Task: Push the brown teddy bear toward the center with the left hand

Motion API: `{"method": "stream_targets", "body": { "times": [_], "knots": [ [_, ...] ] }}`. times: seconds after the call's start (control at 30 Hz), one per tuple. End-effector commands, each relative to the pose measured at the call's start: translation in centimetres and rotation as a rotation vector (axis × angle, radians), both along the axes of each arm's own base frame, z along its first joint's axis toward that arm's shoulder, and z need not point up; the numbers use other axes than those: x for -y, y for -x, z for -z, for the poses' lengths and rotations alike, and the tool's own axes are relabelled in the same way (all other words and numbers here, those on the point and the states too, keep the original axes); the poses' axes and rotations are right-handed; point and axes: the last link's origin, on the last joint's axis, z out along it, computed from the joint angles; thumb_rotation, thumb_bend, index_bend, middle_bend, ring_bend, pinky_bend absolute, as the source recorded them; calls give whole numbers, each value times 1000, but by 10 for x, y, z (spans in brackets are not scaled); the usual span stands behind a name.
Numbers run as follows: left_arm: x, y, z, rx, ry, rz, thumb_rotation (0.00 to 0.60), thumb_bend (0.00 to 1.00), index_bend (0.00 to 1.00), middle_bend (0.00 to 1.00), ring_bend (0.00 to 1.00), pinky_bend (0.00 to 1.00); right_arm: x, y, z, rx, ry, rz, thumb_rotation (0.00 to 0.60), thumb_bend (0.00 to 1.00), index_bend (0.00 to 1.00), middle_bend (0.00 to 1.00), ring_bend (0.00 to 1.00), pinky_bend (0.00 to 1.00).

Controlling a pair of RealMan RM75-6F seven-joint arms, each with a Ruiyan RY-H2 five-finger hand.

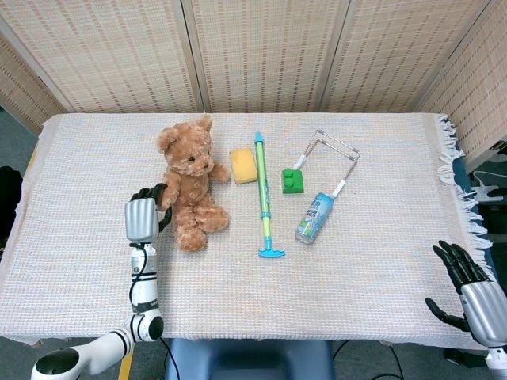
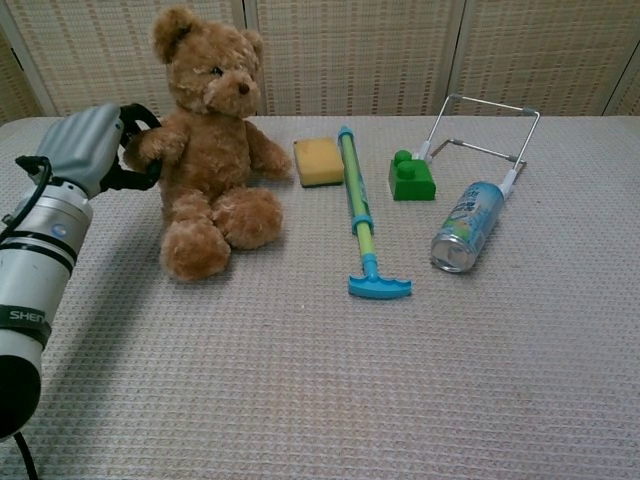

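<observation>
The brown teddy bear (image 1: 188, 184) sits upright on the left half of the table, also large in the chest view (image 2: 208, 140). My left hand (image 1: 142, 215) is at the bear's left side, its dark fingers touching the bear's near arm; the chest view shows the left hand (image 2: 90, 148) pressed against that arm with fingers curled forward, holding nothing. My right hand (image 1: 467, 285) hangs off the table's front right corner, fingers spread and empty.
Right of the bear lie a yellow sponge (image 1: 244, 165), a long green and blue squeegee-like stick (image 1: 264, 196), a green toy brick (image 1: 293, 180), a wire frame (image 1: 331, 157) and a blue can (image 1: 314, 217) on its side. The cloth-covered table (image 1: 372, 261) fills the view.
</observation>
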Motion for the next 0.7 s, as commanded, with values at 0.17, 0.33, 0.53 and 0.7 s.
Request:
{"method": "stream_targets", "body": {
  "times": [0.17, 0.33, 0.53, 0.7],
  "knots": [
    [1, 8, 2, 4, 19, -23, 600, 481, 348, 476, 356, 470, 1, 0, 1, -2, 0, 5, 600, 138, 0, 18, 0, 215],
    [1, 1, -6, 19, -4, 26, 600, 479, 266, 371, 314, 462, 2, 0, 2, -4, 1, 5, 600, 138, 0, 18, 0, 215],
    [22, 10, -14, -27, 114, 63, 600, 457, 20, 120, 126, 386, 3, 0, 2, -2, -1, 1, 600, 138, 0, 18, 0, 215],
    [59, 36, -33, -99, 201, 70, 600, 449, 0, 25, 56, 358, 4, 0, 1, 0, 6, 6, 600, 137, 0, 18, 0, 215]
  ]
}}
